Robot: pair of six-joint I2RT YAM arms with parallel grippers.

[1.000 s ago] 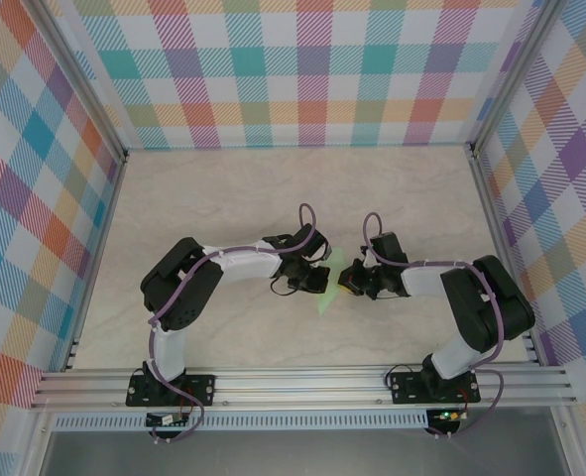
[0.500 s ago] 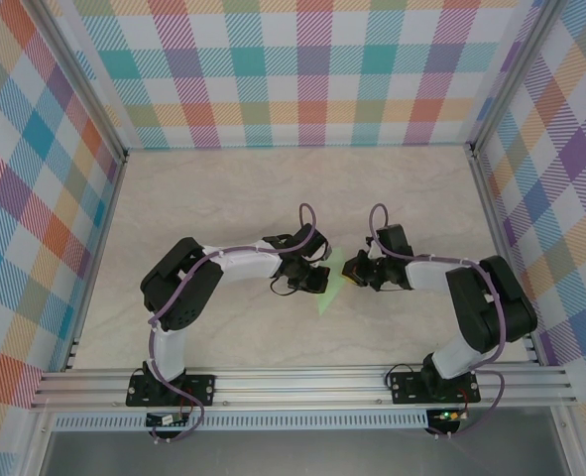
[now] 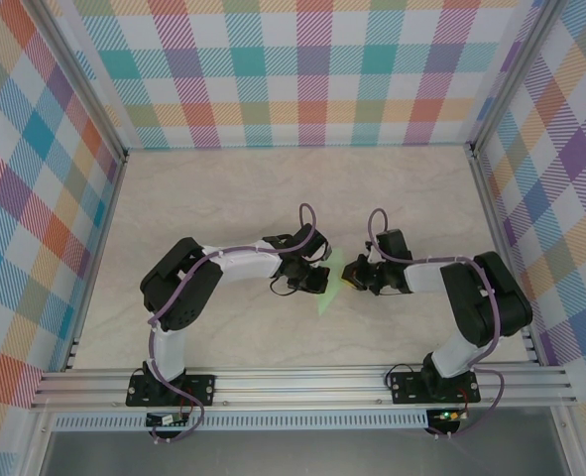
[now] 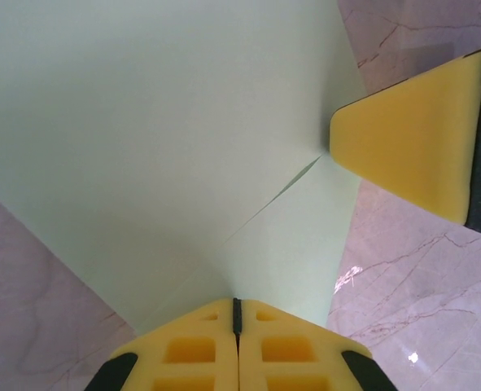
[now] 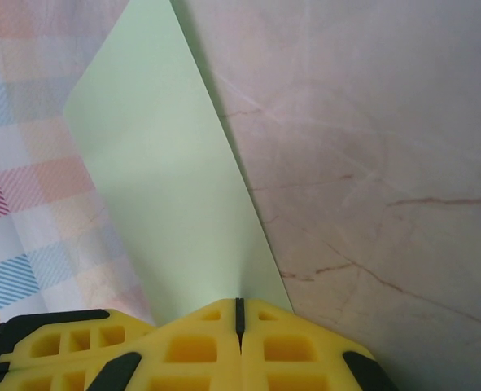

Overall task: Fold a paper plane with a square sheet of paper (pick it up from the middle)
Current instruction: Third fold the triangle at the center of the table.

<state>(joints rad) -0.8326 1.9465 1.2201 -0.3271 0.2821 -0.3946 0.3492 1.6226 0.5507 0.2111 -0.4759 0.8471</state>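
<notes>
The square sheet of paper (image 3: 325,297), pale green and folded to a pointed shape, hangs between the two grippers at the table's middle. My left gripper (image 3: 318,280) is shut on one edge of it; in the left wrist view its yellow pads (image 4: 207,350) meet with the paper (image 4: 159,138) pinched in the seam, a crease running across the sheet. My right gripper (image 3: 350,278) is shut on the opposite edge; its pads (image 5: 289,350) close on the paper (image 5: 167,187). The right gripper's yellow finger (image 4: 411,138) touches the paper's edge in the left wrist view.
The marble-pattern table (image 3: 223,198) lies under the paper. Plaid walls (image 3: 312,69) enclose the back and both sides. An aluminium rail (image 3: 302,382) runs along the near edge, where both arm bases are bolted.
The right gripper has shifted slightly toward the back, holding the paper. The left arm has stayed in place.
</notes>
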